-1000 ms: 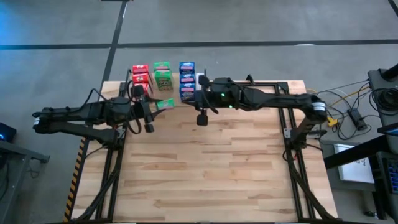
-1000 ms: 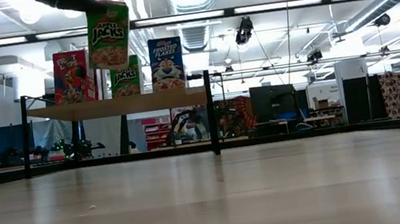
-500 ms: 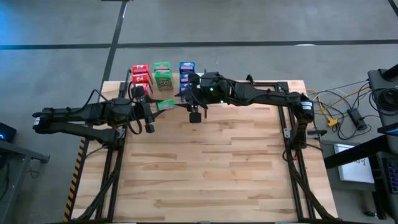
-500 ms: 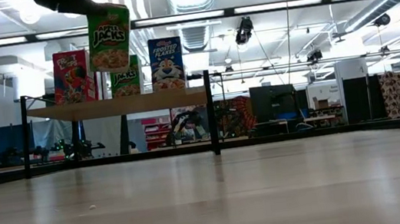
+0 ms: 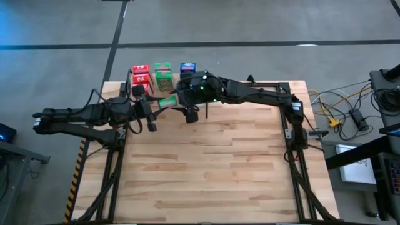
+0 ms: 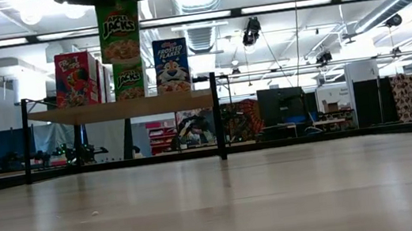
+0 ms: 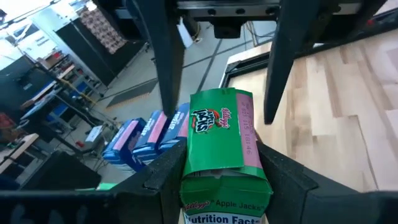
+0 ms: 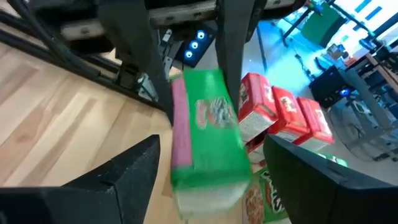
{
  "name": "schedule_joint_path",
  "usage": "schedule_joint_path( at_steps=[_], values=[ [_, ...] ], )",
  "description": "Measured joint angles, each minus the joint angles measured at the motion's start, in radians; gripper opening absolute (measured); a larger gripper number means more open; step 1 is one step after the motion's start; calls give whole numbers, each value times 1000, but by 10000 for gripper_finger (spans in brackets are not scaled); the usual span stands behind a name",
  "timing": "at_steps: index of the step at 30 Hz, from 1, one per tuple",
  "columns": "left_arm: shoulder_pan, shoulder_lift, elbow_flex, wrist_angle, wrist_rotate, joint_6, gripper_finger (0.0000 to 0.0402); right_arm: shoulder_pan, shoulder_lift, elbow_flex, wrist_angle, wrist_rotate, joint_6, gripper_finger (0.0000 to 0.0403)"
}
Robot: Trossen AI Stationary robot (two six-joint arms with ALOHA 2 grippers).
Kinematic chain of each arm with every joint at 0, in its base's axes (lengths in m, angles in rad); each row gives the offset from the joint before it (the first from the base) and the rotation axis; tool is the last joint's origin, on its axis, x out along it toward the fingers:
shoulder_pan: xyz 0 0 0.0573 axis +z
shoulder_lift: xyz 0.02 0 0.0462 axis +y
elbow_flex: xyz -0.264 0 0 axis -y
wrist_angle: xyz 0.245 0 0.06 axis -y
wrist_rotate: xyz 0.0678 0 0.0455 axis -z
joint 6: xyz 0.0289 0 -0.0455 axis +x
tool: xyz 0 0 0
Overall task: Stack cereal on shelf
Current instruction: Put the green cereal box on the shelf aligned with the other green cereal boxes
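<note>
The low view shows the green Apple Jacks box point(image 6: 118, 33) hanging above the shelf point(image 6: 119, 109) and another green box there. From above, both arms meet near the counter's far left edge. The left end effector point(image 7: 219, 171) clamps the box; the right end effector's point(image 8: 205, 162) fingers stand spread around it.

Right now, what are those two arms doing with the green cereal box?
Left gripper shut on green box, held above the table. Right gripper open around the same box. Shelf holds red, green and blue boxes behind.
</note>
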Motion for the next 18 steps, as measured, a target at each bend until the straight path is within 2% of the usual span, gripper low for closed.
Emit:
schedule_joint_path(
  at_steps=[8,18],
  values=[
    [1,10,0,7,-11,-3,153,-1,58,75,-41,1,-26,258],
    [2,13,0,9,-15,21,153,-11,61,86,-62,0,-20,185]
  ],
)
